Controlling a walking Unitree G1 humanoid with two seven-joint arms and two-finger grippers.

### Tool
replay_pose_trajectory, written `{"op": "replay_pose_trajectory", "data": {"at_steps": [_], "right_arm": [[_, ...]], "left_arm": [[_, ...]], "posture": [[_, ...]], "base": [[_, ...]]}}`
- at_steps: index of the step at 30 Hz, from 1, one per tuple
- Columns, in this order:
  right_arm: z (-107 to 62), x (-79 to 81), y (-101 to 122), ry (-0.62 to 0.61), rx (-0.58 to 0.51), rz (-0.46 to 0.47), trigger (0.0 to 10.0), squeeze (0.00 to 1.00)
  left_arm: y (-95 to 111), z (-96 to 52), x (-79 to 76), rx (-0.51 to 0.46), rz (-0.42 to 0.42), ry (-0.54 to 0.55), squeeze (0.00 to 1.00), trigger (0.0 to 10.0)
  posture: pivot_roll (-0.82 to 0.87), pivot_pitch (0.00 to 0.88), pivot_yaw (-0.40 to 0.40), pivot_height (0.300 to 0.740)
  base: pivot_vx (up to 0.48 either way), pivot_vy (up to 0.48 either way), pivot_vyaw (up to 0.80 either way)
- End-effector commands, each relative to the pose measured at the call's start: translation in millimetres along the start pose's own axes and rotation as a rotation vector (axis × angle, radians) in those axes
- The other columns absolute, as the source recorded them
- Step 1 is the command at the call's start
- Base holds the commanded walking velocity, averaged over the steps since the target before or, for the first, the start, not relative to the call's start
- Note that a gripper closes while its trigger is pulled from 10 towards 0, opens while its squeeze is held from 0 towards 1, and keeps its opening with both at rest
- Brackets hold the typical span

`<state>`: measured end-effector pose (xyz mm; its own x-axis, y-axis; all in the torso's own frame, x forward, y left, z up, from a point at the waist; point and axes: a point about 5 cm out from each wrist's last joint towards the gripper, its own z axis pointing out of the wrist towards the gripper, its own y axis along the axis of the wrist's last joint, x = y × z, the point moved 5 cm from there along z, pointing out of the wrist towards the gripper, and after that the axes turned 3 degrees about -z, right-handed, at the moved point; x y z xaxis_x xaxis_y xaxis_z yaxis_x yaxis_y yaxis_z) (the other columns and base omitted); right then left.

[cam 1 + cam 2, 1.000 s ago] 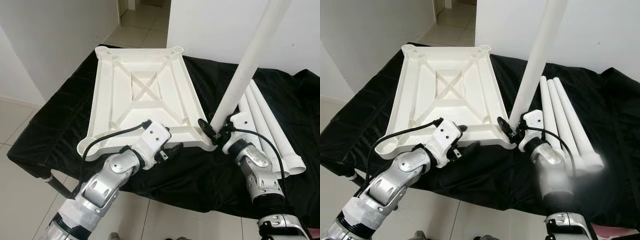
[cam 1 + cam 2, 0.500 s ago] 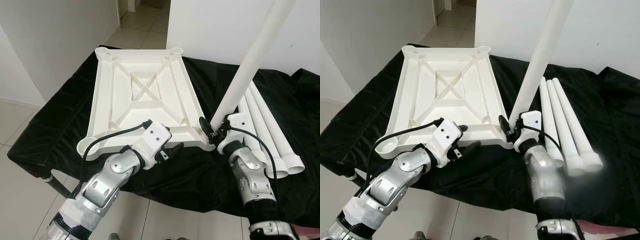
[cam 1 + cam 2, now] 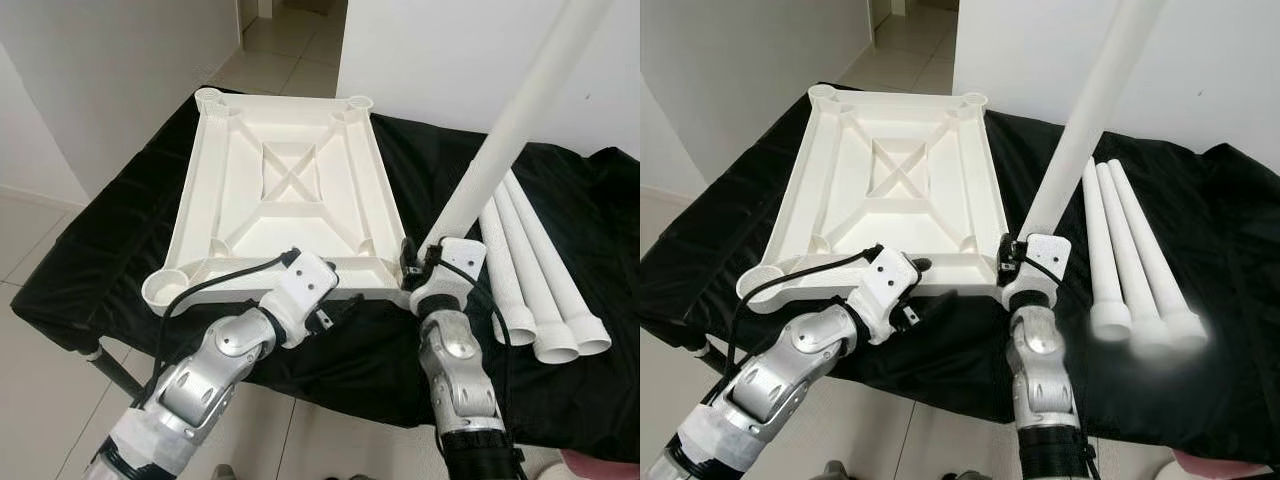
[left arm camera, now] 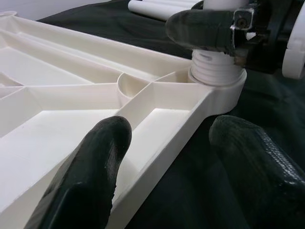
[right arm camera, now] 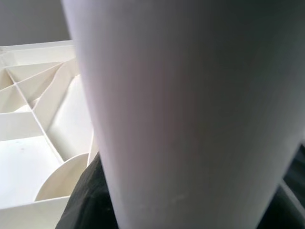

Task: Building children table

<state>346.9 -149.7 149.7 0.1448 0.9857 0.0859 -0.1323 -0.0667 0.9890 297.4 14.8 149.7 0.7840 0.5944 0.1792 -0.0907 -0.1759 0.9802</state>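
Fitting a leg [image 3: 500, 150] into the top's [image 3: 285, 200] near right corner socket.
Right pincer [image 3: 420, 262] clenched on leg keeps it upright; left pincer [image 4: 167, 157] gapes astride the top's near edge, steadying.

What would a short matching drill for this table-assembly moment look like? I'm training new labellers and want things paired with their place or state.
Things:
1. table top
2. leg in the right gripper
3. three spare legs
4. left gripper

States:
A. lying side by side on the black cloth
B. open, astride the top's near rim
C. upside down, ribs showing
D. standing tilted in the near right corner socket

Pairs: 1-C, 2-D, 3-A, 4-B
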Motion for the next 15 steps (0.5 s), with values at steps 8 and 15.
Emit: {"op": "replay_pose_trajectory", "data": {"at_steps": [8, 15], "right_arm": [[-12.9, -8.4, -23, -0.077, 0.100, 0.041, 10.0, 0.00], [-3.1, -6.7, -2, 0.048, 0.010, 0.058, 10.0, 1.00]], "left_arm": [[-2, -2.8, -1.2, 0.014, 0.020, -0.084, 0.00, 10.0], [5, 0.9, 10.1, -0.009, 0.013, -0.042, 0.00, 10.0]], "posture": [[0.04, 0.114, -0.063, 0.740], [0.02, 0.105, -0.063, 0.740]], "base": [[0.000, 0.000, 0.00], [0.000, 0.000, 0.00]]}}
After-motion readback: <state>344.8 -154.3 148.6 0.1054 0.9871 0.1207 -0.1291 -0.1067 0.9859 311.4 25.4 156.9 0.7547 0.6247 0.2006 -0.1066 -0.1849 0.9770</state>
